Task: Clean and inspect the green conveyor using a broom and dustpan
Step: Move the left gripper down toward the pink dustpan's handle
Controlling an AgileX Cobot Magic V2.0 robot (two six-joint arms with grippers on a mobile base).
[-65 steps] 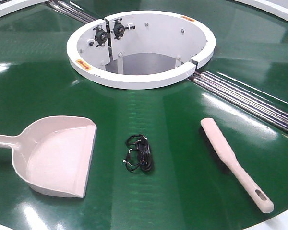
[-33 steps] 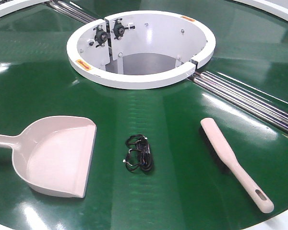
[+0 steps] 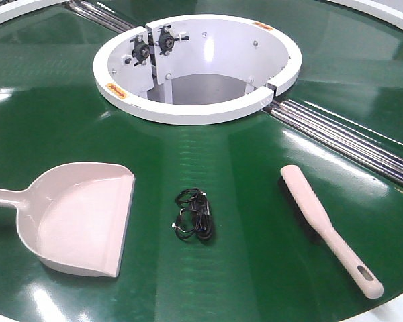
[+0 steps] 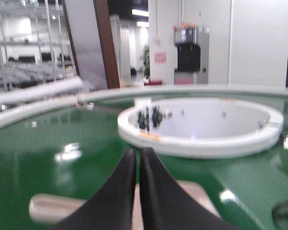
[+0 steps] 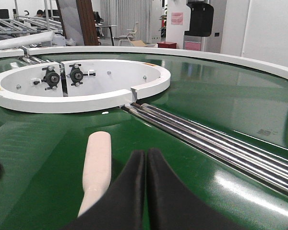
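Note:
The green conveyor (image 3: 242, 174) fills the front view, with its white ring hub (image 3: 198, 67) and silver rails (image 3: 349, 137). The beige dustpan (image 3: 80, 218) lies at the left, mouth to the right, handle running off the left edge. The beige broom (image 3: 326, 225) lies at the right, handle toward the near edge. A small black cable bundle (image 3: 193, 215) lies between them. My left gripper (image 4: 138, 153) is shut and empty on the near side of the dustpan (image 4: 48, 208). My right gripper (image 5: 146, 154) is shut and empty just right of the broom (image 5: 97, 165). Neither gripper shows in the front view.
The hub's opening holds black fittings (image 3: 151, 45) on its inner wall. The belt's white outer rim (image 3: 396, 312) shows at the near right corner. The wrist views show a room with shelving and a dark machine (image 4: 188, 55) beyond the conveyor.

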